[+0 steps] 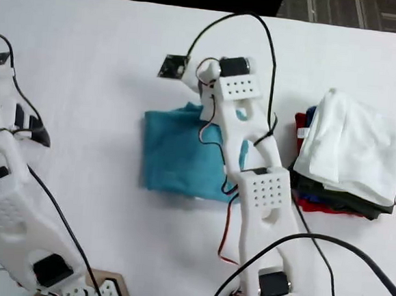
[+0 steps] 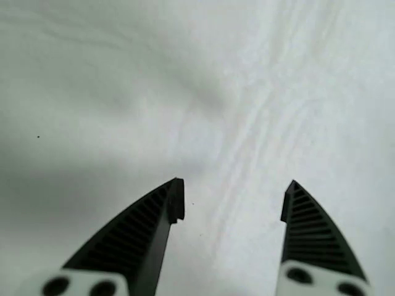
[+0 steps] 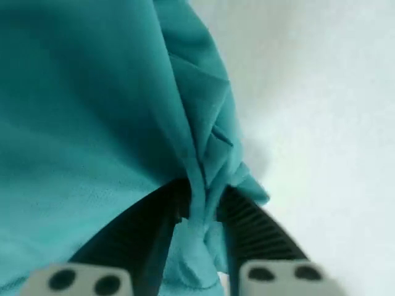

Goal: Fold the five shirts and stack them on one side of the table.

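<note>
Left arm: it stood well to the left of the teal shirt, apart from it, near the table's left edge.
Left gripper: its two black fingers were spread wide with nothing between them; under them was only the white, slightly wrinkled table.
Teal shirt: it lay folded into a rough rectangle near the middle of the table, flat, with its far right corner bunched up.
Right gripper: it was at the far right corner of the teal shirt, and its fingers were pinching a gathered fold of the teal cloth between them.
Right arm: it reached over the right part of the teal shirt and covered this part from above.
Black cable: it curved over the table just beyond the teal shirt.
Stack of folded shirts: it sat to the right of the teal shirt, not touching it, at the table's right side; a white shirt was on top, with dark, red and blue edges under it.
</note>
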